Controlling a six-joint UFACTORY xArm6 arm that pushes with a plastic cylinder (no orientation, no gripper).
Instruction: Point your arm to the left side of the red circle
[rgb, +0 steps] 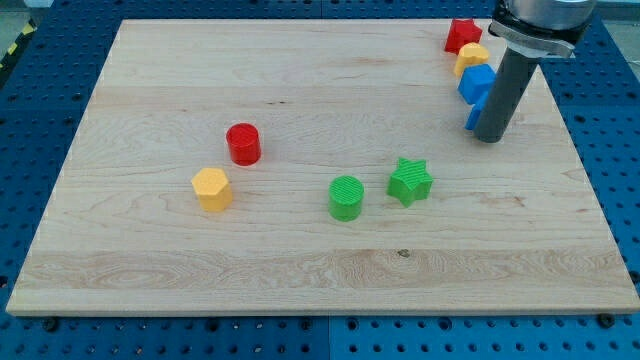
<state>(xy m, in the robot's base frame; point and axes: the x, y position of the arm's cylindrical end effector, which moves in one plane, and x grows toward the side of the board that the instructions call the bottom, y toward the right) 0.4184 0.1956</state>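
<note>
Tip: my tip (487, 138) is resting on the board near its top right corner; being a bare rod, it is holding nothing and has nothing to open.
Nearest blocks: the tip is sitting just beside a blue block (476, 82), with a second, thinner blue piece (474, 115) showing at the rod's left edge; whether rod and piece are touching I cannot tell.
Corner cluster: a yellow block (471, 56) and a red star (462, 35) are lying above the blue ones, crowding the top right corner.
Red circle: the red circle (243, 143) is standing left of the board's centre, well apart from the tip.
Axis: the red circle is standing upright on a flat end, so it is pointing no way across the board.
Others: a yellow hexagon (212, 188) is lying near the red circle towards the bottom left; a green circle (346, 197) and a green star (410, 181) are sitting near each other towards the bottom edge.
Count: eight pieces showing, two of each colour.
Surface: a pale wooden board (150, 270) is lying on a blue perforated bench (615, 170).
</note>
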